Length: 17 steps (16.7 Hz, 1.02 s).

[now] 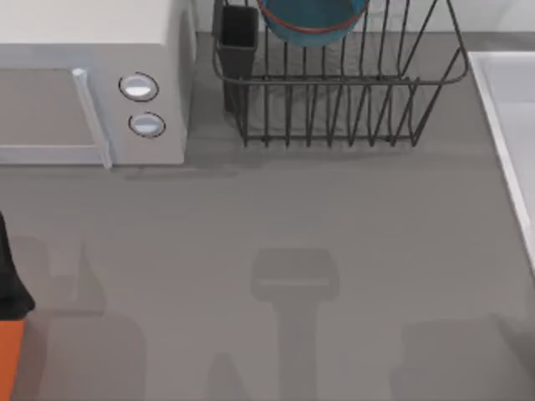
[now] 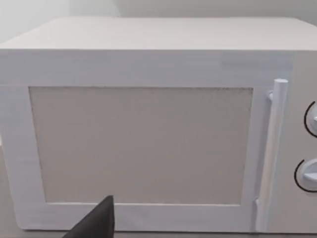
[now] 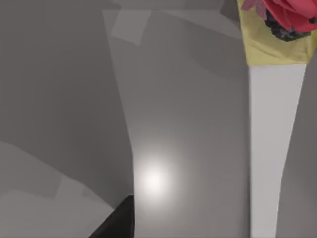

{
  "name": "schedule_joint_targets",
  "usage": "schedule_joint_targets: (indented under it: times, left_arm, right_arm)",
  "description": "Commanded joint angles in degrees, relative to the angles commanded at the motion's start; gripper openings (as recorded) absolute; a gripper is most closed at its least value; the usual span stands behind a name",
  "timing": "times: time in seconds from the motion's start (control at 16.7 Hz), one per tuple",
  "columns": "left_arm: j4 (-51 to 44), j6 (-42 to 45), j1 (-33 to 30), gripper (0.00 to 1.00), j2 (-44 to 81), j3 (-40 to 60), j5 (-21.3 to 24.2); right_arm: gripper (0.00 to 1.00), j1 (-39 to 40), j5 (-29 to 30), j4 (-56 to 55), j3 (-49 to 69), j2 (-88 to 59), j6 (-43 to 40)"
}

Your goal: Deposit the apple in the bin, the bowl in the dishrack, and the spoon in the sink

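Observation:
The bowl [image 1: 311, 23], teal-blue with an orange-red band, rests inside the black wire dishrack [image 1: 351, 100] at the back middle of the table. The sink [image 1: 512, 125] shows as a pale basin with a raised rim along the right edge. The apple and the spoon are out of view. A dark tip of my left gripper [image 2: 99, 220] hangs in front of the white microwave's door [image 2: 141, 144]. A dark tip of my right gripper [image 3: 119, 223] hovers over grey surfaces and a white strip [image 3: 272, 148].
The white microwave [image 1: 92, 83] with two round knobs stands at the back left, beside the rack's black utensil cup [image 1: 239, 42]. A black and orange shape [image 1: 10, 326] sits at the left edge. A yellow thing with a red-pink shape [image 3: 277, 29] is in the right wrist view.

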<state>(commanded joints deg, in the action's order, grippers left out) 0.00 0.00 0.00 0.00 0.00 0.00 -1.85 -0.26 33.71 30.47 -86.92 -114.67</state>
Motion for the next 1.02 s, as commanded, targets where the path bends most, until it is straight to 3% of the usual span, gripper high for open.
schedule_joint_targets:
  times: [0.48, 0.54, 0.78, 1.02]
  left_arm:
    - [0.00, 0.00, 0.00, 1.00, 0.00, 0.00, 0.00]
    - [0.00, 0.00, 0.00, 1.00, 0.00, 0.00, 0.00]
    - [0.00, 0.00, 0.00, 1.00, 0.00, 0.00, 0.00]
    - [0.00, 0.00, 0.00, 1.00, 0.00, 0.00, 0.00]
  right_arm:
    - [0.00, 0.00, 0.00, 0.00, 0.00, 0.00, 0.00]
    - [0.00, 0.52, 1.86, 5.98, 2.74, 4.06, 2.36]
    - [0.00, 0.46, 1.88, 10.17, 5.87, 5.51, 1.83]
    - [0.00, 0.34, 1.89, 23.07, 13.02, 9.55, 1.48]
